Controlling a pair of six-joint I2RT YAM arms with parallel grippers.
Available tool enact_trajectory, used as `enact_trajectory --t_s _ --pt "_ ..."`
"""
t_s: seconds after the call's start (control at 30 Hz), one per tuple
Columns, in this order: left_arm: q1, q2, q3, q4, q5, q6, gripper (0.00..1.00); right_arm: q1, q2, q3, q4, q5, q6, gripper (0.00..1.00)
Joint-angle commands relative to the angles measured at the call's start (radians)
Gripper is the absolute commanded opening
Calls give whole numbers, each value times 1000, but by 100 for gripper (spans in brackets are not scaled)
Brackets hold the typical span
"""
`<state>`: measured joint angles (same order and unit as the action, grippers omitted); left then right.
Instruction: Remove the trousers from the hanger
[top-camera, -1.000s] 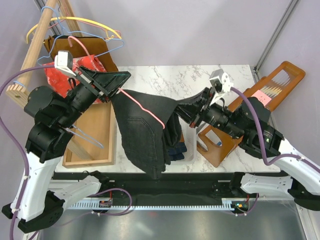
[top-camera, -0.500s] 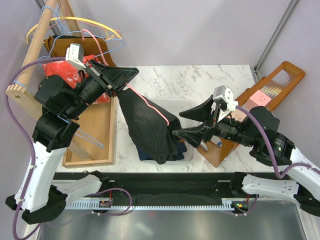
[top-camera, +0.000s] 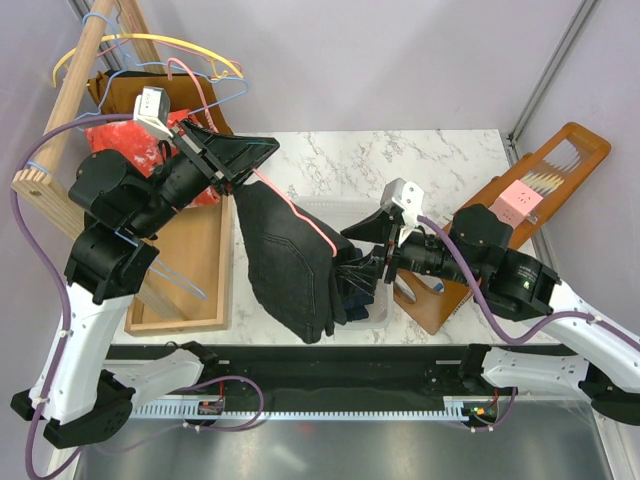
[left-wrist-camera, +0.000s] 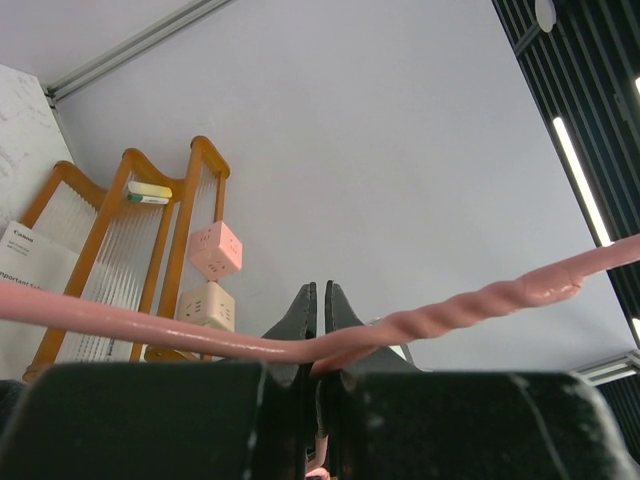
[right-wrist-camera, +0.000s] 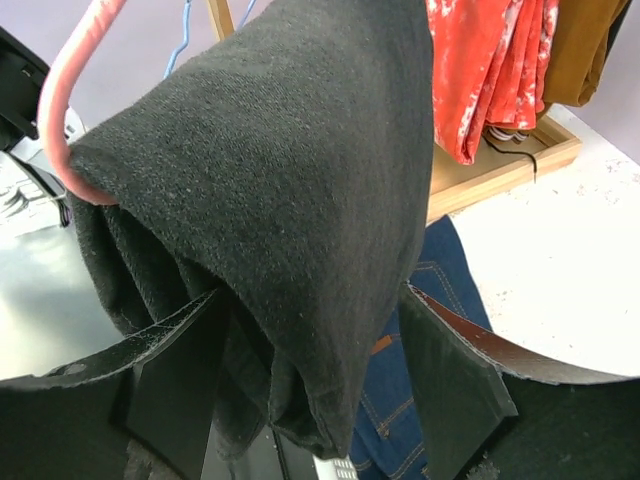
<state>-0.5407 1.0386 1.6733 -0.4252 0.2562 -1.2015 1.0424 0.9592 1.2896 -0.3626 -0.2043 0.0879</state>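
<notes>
Black trousers (top-camera: 288, 262) hang folded over a pink hanger (top-camera: 296, 214), and my left gripper (top-camera: 250, 158) is shut on the hanger's wire. In the left wrist view the pink hanger (left-wrist-camera: 480, 304) crosses the closed left gripper (left-wrist-camera: 320, 290). My right gripper (top-camera: 362, 256) stands open at the trousers' right edge. In the right wrist view the black trousers (right-wrist-camera: 300, 170) droop between its spread fingers (right-wrist-camera: 455, 385), and the pink hanger (right-wrist-camera: 72, 95) curves at the upper left. Dark blue denim trousers (right-wrist-camera: 432, 300) lie underneath, in the bin.
A clear bin (top-camera: 378, 312) sits under the hanging cloth. A wooden tray (top-camera: 190, 270) and a rack with yellow and blue hangers (top-camera: 150, 45) stand at the left, with red mottled cloth (top-camera: 112, 155). At the right stands a wooden organiser (top-camera: 540, 180) with a pink cube.
The right gripper let go of the black trousers, opened wide, drew back, then came in again around their edge. The trousers swung back under the hanger. The left arm held the hanger at about the same height.
</notes>
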Motion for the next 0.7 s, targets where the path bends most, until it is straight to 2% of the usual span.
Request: enact_trajectory --t_s 0.0,0.33,0.67 --pt "1 -26 40 94 9 -73 2 -1 4 72 25 -35 -39 75" --pt "1 -29 20 94 8 -73 2 -1 -40 125 -19 16 -39 77" --pt "1 -26 22 95 12 -78 2 -1 18 168 -26 -10 -57 76"
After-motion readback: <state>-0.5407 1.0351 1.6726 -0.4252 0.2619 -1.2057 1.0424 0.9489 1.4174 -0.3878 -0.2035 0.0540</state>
